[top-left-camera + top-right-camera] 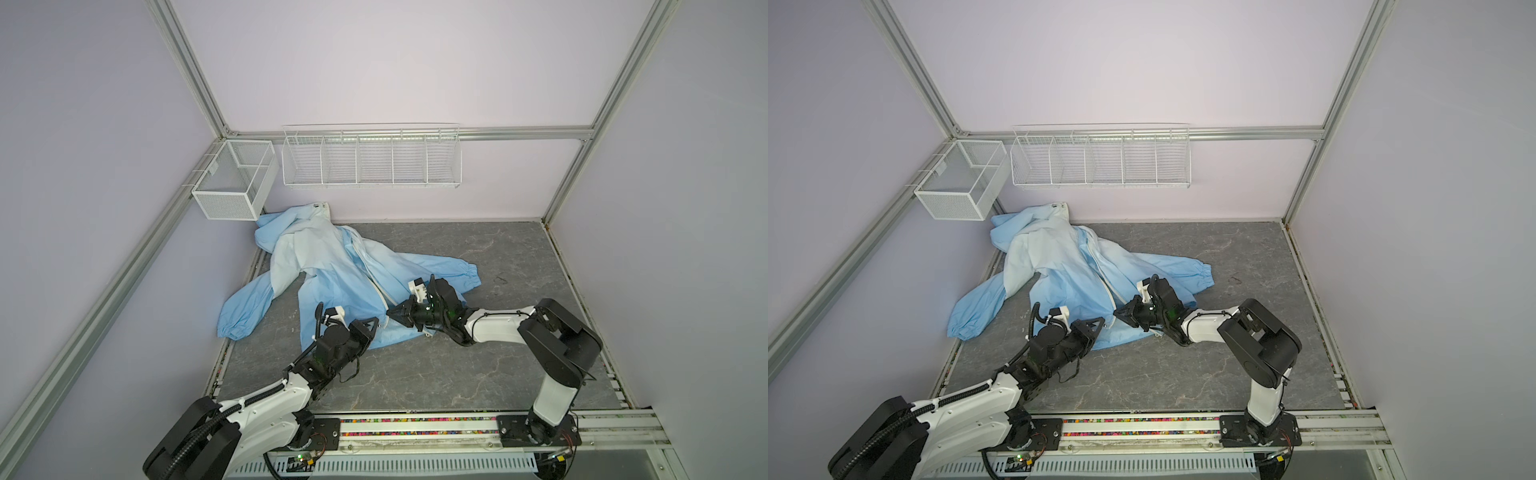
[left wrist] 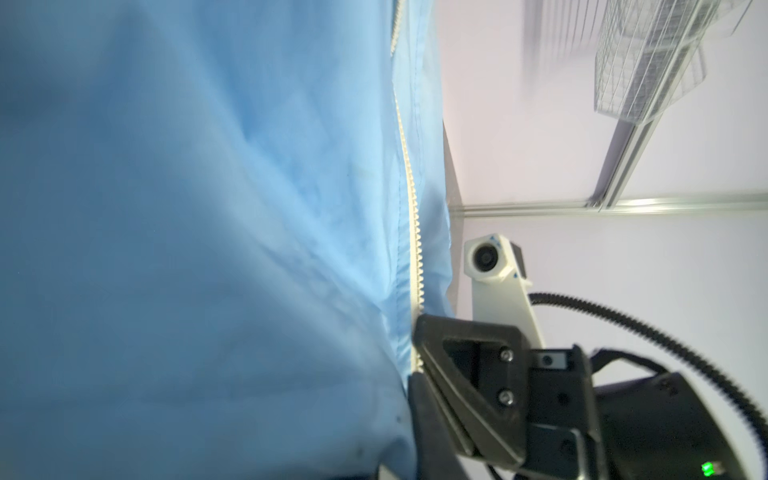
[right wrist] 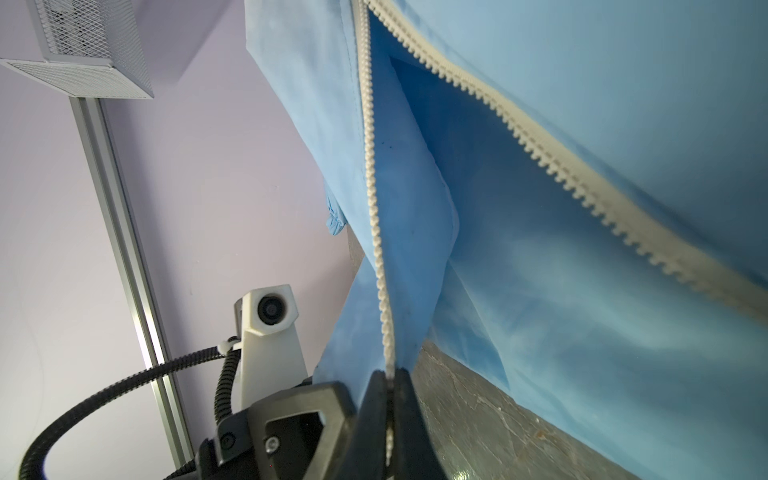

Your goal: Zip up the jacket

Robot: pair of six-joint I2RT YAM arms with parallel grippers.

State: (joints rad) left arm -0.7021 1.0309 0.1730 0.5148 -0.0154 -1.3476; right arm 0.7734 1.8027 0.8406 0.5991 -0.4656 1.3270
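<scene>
Jacket [image 1: 332,266] lies spread on the table [image 1: 457,374], toward the back left, with the hood [image 1: 291,220] at the wall [image 1: 415,203] and the zipper [image 3: 372,208] open. Right gripper [image 3: 390,395] is at the lower zipper end, fingers clamped on one row of teeth. Left gripper [image 1: 375,322] is just beside it, fingers together on the cloth edge near the hem.

One jacket [image 1: 332,286] with two sleeves [image 1: 245,307], two cuffs [image 1: 471,272], one hood [image 1: 286,218] and one zipper [image 3: 544,156] of two tooth rows. One tabletop [image 1: 457,374]. Two arms [image 1: 266,399], each with one pincer: left pincer [image 1: 375,323], right pincer [image 1: 390,312]. Two wrist cameras [image 1: 336,312]. Two white baskets: one mesh basket [image 1: 232,187], one wire basket [image 1: 370,162] of five compartments.
</scene>
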